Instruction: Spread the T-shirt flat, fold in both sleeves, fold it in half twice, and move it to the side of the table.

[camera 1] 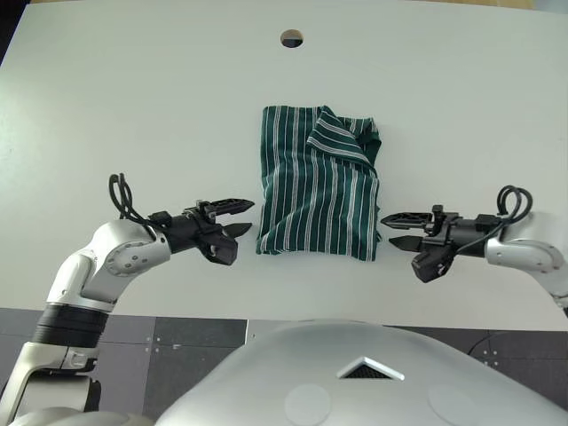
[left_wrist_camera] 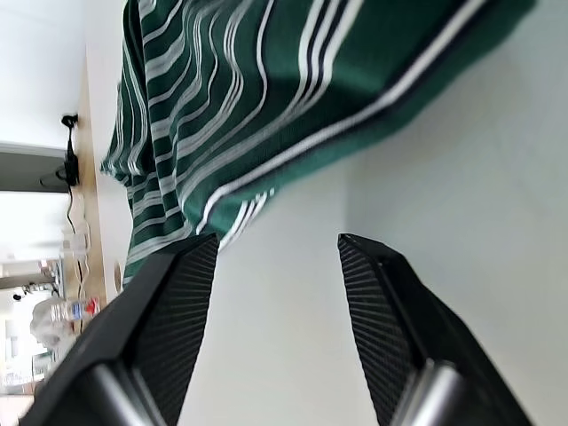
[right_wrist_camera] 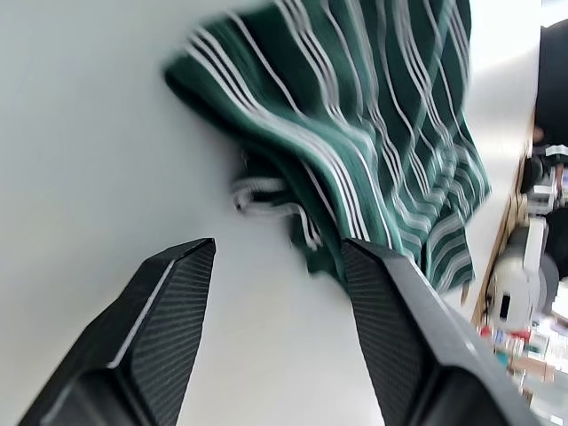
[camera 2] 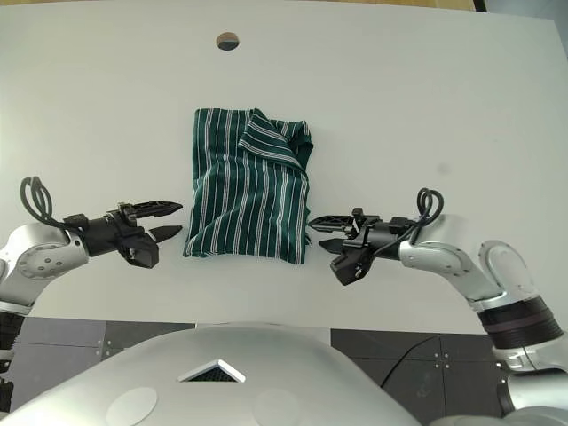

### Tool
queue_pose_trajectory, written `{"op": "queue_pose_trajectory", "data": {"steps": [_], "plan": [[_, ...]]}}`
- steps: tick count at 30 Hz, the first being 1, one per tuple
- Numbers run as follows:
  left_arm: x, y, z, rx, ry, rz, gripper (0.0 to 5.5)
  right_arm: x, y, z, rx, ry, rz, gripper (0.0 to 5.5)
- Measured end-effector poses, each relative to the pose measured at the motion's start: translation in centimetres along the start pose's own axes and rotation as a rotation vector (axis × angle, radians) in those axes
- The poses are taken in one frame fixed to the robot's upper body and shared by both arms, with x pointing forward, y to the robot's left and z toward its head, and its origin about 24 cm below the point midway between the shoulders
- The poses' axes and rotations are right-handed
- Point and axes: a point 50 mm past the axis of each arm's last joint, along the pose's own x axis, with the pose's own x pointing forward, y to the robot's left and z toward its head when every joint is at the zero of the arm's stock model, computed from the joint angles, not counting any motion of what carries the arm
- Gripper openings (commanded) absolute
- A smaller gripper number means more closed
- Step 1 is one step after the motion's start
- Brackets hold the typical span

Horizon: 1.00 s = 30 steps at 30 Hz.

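A dark green T-shirt point(camera 1: 318, 182) with white stripes lies folded into a tall rectangle in the middle of the white table point(camera 1: 133, 106), one flap turned over at its far right corner. My left gripper point(camera 1: 238, 217) is open, just left of the shirt's near left corner, with nothing between its fingers. Just right of the near right corner, my right gripper point(camera 1: 393, 228) is open too and holds nothing. The left wrist view has the shirt's edge point(left_wrist_camera: 266, 115) beyond its fingers point(left_wrist_camera: 177, 328). In the right wrist view the layered corner point(right_wrist_camera: 311, 151) lies ahead of the fingers point(right_wrist_camera: 169, 311).
A round cable hole point(camera 1: 291, 38) sits in the table at the far middle. Bare tabletop stretches to the left and right of the shirt. The table's near edge point(camera 1: 266, 318) runs just behind both grippers.
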Motion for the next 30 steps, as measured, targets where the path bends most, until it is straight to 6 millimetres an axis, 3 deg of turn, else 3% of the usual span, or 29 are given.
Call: {"op": "queue_pose_trajectory", "data": {"steps": [12, 14, 25, 30], "plan": [[2.6, 0.6, 1.3, 0.059, -0.106, 0.007, 2.51, 2.9, -1.7, 0.4, -0.124, -0.044, -0.066, 2.65], [2.8, 0.6, 1.5, 0.067, -0.12, 0.007, 2.51, 3.1, -1.8, 0.4, -0.141, -0.045, -0.058, 2.25], [3.5, 0.2, 2.1, 0.086, -0.163, -0.048, 0.65, 2.9, -1.2, 0.5, -0.14, -0.066, 0.07, 0.19], [3.6, 0.2, 2.2, 0.1, -0.173, -0.091, 0.1, 2.8, -1.1, 0.5, -0.078, -0.074, 0.09, 0.12]]}}
